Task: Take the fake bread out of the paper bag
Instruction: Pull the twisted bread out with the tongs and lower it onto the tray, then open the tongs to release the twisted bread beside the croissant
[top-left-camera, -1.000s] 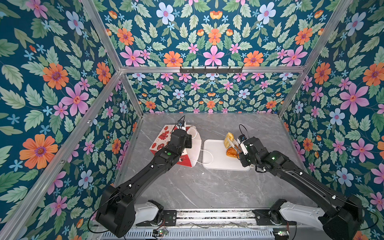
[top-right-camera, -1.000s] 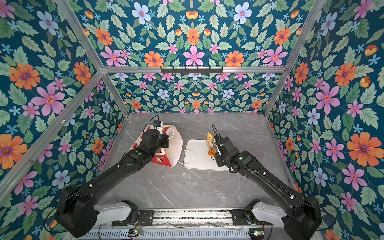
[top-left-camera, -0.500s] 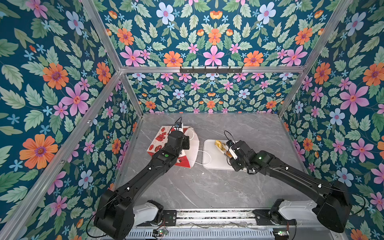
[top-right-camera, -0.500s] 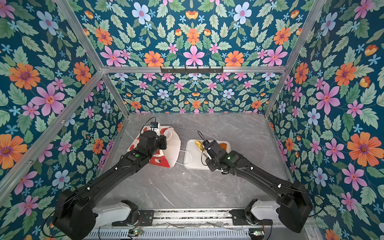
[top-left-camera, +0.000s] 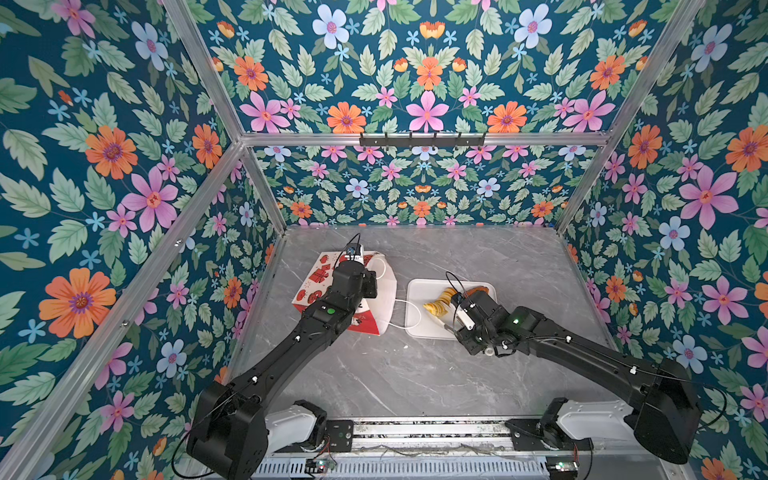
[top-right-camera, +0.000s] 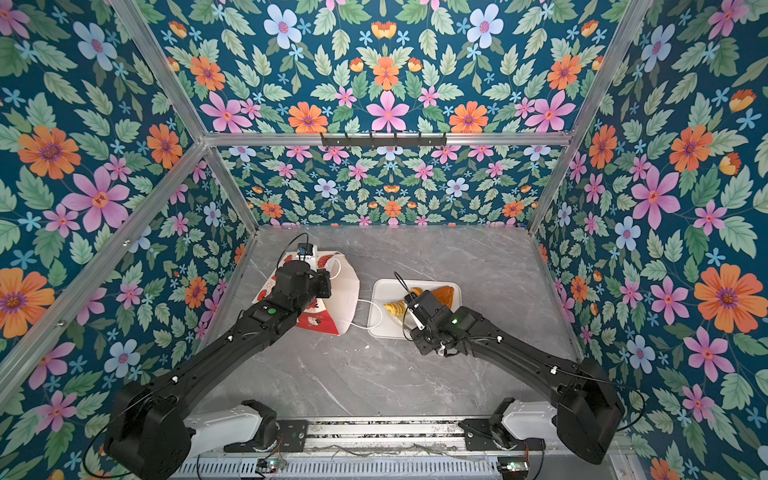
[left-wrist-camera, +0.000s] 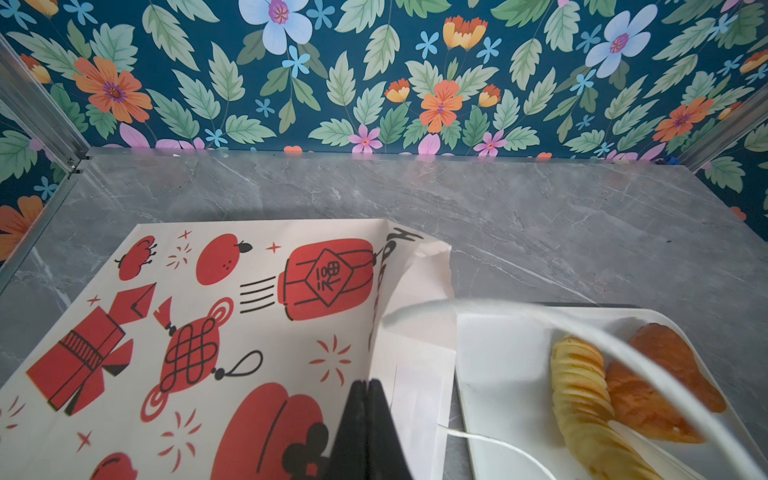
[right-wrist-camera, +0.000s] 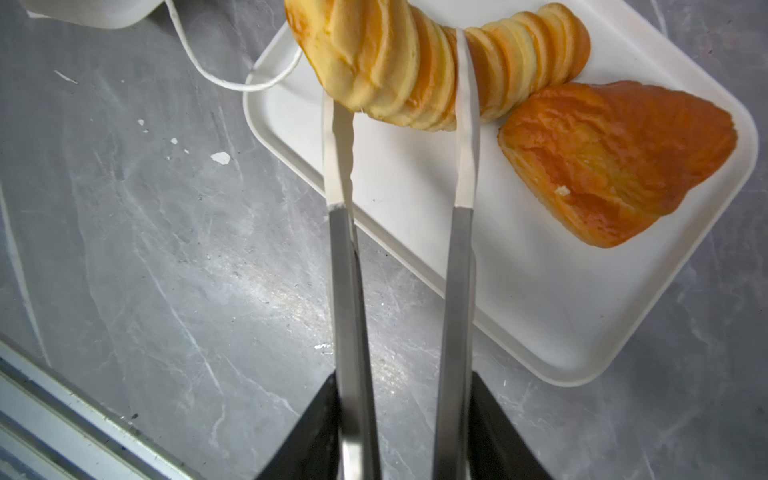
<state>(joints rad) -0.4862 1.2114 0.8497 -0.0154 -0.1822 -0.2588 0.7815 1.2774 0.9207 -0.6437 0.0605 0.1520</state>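
Twisted roll (right-wrist-camera: 415, 62) between right jaws (tips).

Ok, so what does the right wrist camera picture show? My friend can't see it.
The right gripper, with long silver fingers tipped in white, straddles a yellow twisted roll on a white tray. An orange triangular puff lies beside the roll, and the tray sits on a grey marble table.

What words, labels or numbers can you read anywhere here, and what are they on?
"Ha": black lettering along the folded edge of the paper bag; the rest is hidden.
"福", probably: stylised character in the diamond on the bag's red lantern print.
The bag's other prints: too small to read.
Tray and fake bread: no text.
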